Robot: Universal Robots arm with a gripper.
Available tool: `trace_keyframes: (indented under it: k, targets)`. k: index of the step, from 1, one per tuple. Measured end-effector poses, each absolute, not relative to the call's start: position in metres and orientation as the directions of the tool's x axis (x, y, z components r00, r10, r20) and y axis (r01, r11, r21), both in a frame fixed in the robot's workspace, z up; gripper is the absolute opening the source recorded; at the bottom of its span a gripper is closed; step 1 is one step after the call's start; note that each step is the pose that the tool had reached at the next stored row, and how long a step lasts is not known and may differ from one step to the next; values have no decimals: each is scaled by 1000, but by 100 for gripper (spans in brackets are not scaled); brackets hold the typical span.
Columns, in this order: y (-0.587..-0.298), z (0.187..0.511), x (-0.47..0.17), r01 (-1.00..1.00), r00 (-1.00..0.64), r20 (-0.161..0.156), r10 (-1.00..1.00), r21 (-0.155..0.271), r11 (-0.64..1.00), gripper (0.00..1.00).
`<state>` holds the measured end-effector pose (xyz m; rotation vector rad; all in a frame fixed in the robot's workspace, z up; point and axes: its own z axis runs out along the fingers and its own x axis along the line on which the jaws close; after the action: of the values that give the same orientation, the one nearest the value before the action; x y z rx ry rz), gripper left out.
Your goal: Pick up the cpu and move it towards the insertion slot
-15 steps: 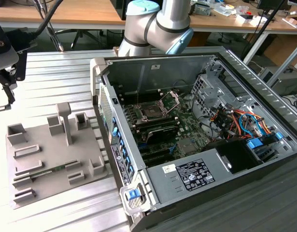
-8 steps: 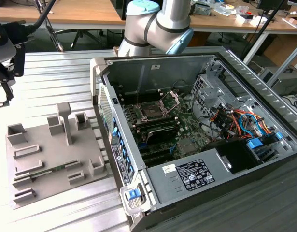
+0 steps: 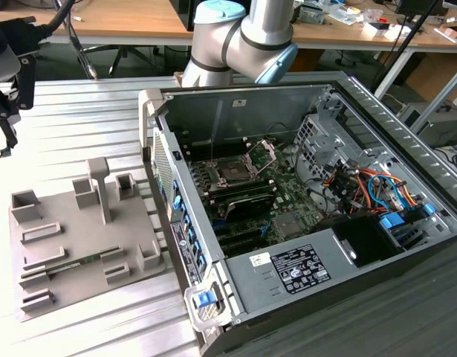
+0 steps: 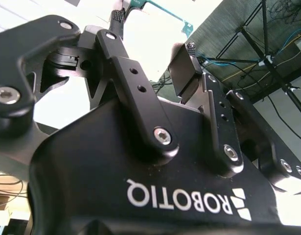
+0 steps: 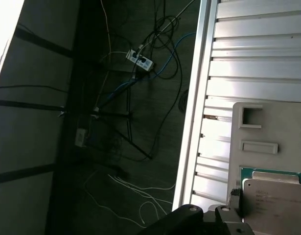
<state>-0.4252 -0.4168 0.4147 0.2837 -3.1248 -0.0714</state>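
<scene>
The gripper [image 4: 148,41] hung near the grey tray [image 5: 260,132], its fingers closed on the cpu [image 5: 275,205], which was held clear of that tray. The insertion slot [image 3: 232,171] sat well apart, inside the open computer case [image 3: 235,111] at the exterior view's right.

Silver arm [image 3: 271,22], pale-blue joint caps [image 3: 219,9]; black claw [image 4: 152,34], silver screws [image 4: 162,136]
</scene>
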Motion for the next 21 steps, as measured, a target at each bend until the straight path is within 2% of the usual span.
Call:
trace_keyframes:
  k: [21]
  targets:
    - [-417, 438, -425, -180, -984, -1, -180, 46, 983, 55]
